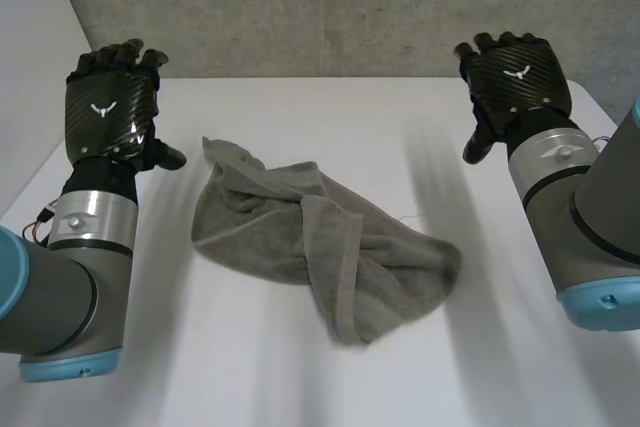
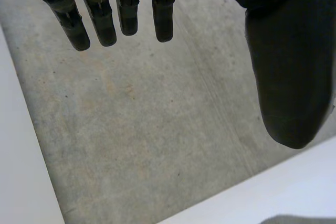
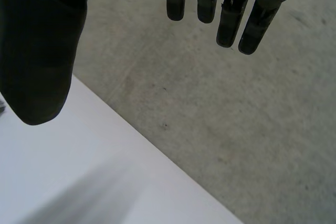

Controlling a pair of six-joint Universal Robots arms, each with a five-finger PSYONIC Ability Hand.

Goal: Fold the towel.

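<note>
A grey towel [image 1: 320, 247] lies crumpled and twisted in the middle of the white table [image 1: 230, 367], with folds crossing over one another. My left hand [image 1: 108, 107] is raised above the table's far left part, well left of the towel, open with nothing in it. In the left wrist view its fingers [image 2: 121, 9] hang straight and its thumb [image 2: 286, 66] stands apart; a sliver of the towel [image 2: 299, 220] shows beyond the thumb. My right hand [image 1: 515, 82] is raised at the far right, open and empty, its fingers [image 3: 226, 9] straight and its thumb [image 3: 37, 51] spread.
A grey concrete wall [image 1: 320, 7] runs behind the table's far edge. Bare table surface surrounds the towel on every side.
</note>
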